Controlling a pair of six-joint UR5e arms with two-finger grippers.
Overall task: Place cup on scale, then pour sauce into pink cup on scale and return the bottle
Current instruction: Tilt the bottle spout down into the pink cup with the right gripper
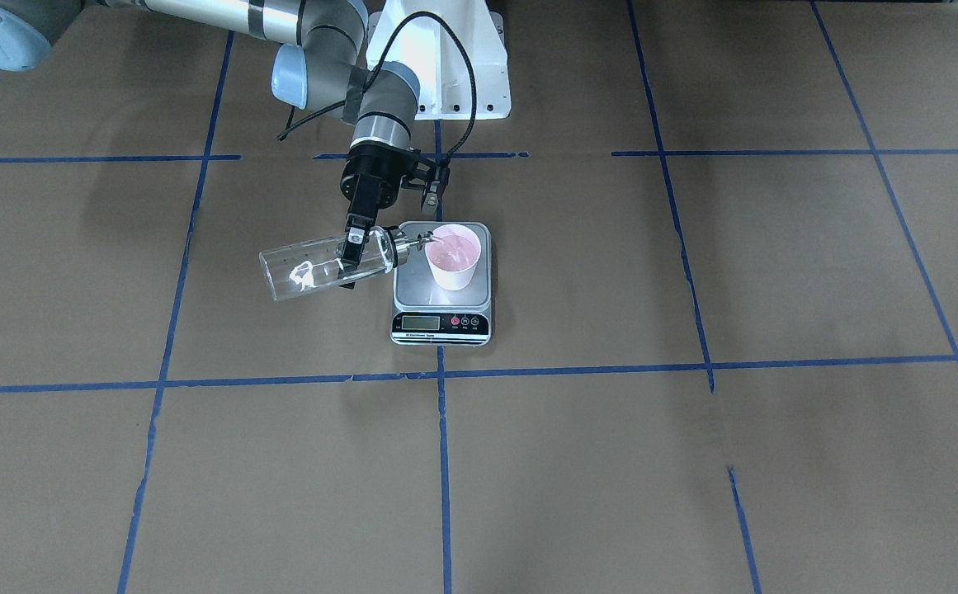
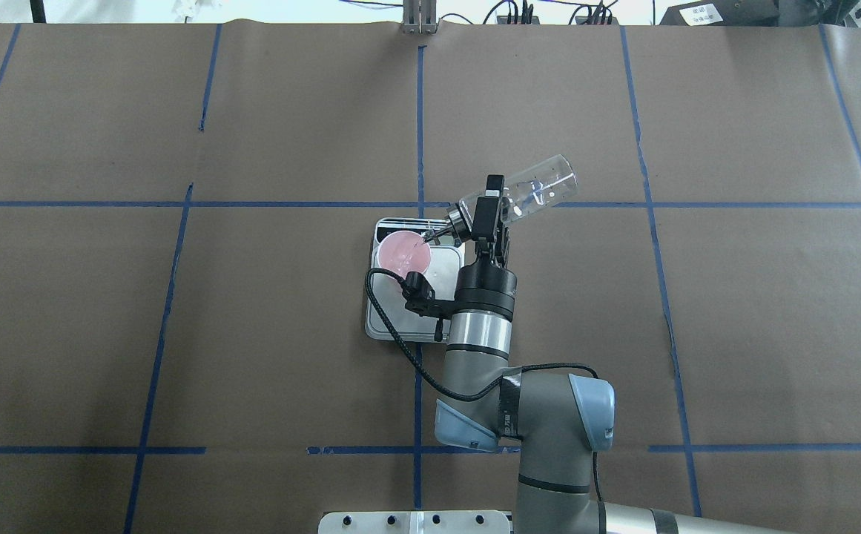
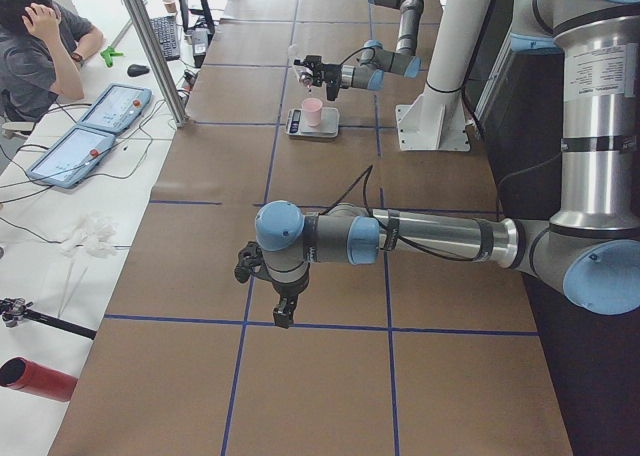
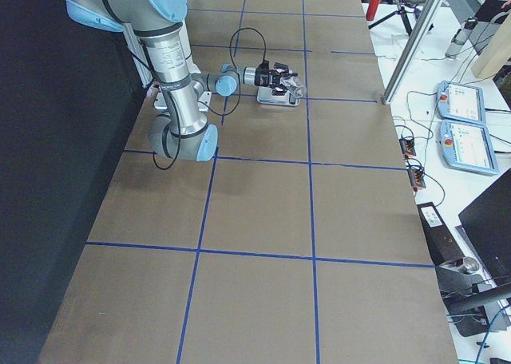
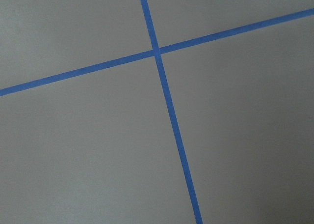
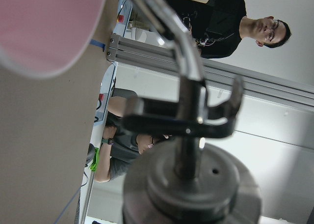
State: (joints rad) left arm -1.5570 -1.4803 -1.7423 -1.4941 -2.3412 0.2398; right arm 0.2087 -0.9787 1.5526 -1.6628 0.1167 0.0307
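Observation:
The cup (image 1: 454, 256), white outside and pink inside, stands upright on the scale (image 1: 442, 324), toward the platform's display end. My right gripper (image 1: 352, 247) is shut on the bottle (image 1: 322, 266), a clear glass one that lies nearly horizontal with its silver pourer tip just over the cup's rim. In the overhead view the bottle (image 2: 526, 194) slants up to the right from the cup (image 2: 403, 252). The right wrist view has the pourer (image 6: 186, 62) close up beside the cup's pink rim (image 6: 44, 27). My left gripper (image 3: 283, 311) hangs over bare table far from the scale; I cannot tell whether it is open.
Blue tape lines (image 5: 167, 101) grid the brown table. A person (image 3: 40, 46) sits at a side bench with two tablets (image 3: 90, 126). An aluminium post (image 3: 150, 46) stands at that table edge. The robot's white base (image 1: 445, 58) is behind the scale.

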